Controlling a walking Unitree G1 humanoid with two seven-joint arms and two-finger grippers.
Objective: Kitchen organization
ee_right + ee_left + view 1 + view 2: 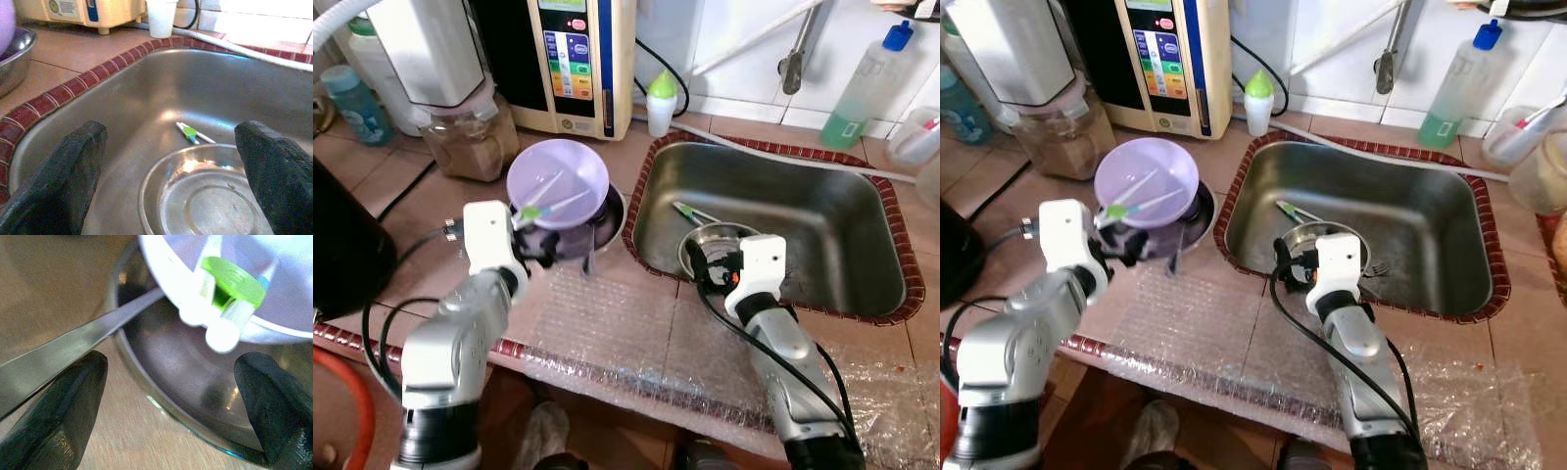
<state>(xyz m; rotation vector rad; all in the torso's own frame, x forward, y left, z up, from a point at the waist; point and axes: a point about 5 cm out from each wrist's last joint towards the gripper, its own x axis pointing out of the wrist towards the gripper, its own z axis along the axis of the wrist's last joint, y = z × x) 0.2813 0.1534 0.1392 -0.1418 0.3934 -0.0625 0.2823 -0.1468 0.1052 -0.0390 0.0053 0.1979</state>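
home kitchen | steel sink [842, 211] (brick-edged) | tiled counter [406, 166] | soap bottle [867, 88]

A sink [862, 294] fills the frame's right half, holding a metal dish [710, 240]. Left of it on the counter [626, 323], a bowl [558, 181] sits in a pan [612, 220]. Bottles [661, 103] stand behind.

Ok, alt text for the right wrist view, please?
The open right gripper hangs over a steel bowl lying in the sink. A small green and white utensil lies on the sink floor just beyond the bowl.
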